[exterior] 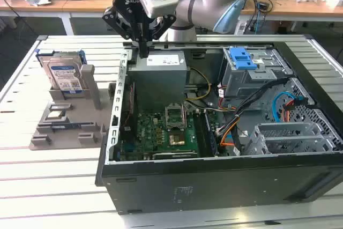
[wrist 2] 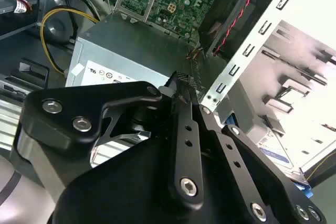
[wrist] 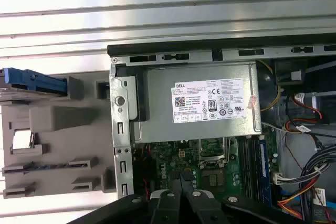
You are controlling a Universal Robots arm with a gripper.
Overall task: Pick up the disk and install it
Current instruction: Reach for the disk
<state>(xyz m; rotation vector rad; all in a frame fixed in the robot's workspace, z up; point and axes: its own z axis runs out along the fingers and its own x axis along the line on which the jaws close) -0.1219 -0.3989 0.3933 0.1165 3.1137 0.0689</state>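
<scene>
One arm [exterior: 209, 9] is reaching in from the far side in the exterior view, wrist bent down, and its gripper [exterior: 143, 49] is hanging with the fingers pressed together on nothing, just above the rear corner of the grey power-supply box [exterior: 159, 73]. That box is sitting inside the open computer case [exterior: 214, 186] beside the green motherboard [exterior: 161, 130] and a drive cage with a blue latch bracket [exterior: 242, 57]. Well apart, toward the exterior view's left, the disk [exterior: 64, 73] is standing upright in a grey holder [exterior: 69, 127] on the slatted table [exterior: 53, 186].

In the second wrist view, the closed gripper [wrist 2: 181, 85] is pointing at the power-supply box [wrist 2: 131, 51], without clearly touching it.

In the first wrist view, the gripper [wrist: 181, 187] is hovering over the motherboard [wrist: 210, 166]; the disk [wrist: 31, 80] is showing edge-on in the holder [wrist: 52, 145], outside the case.
</scene>
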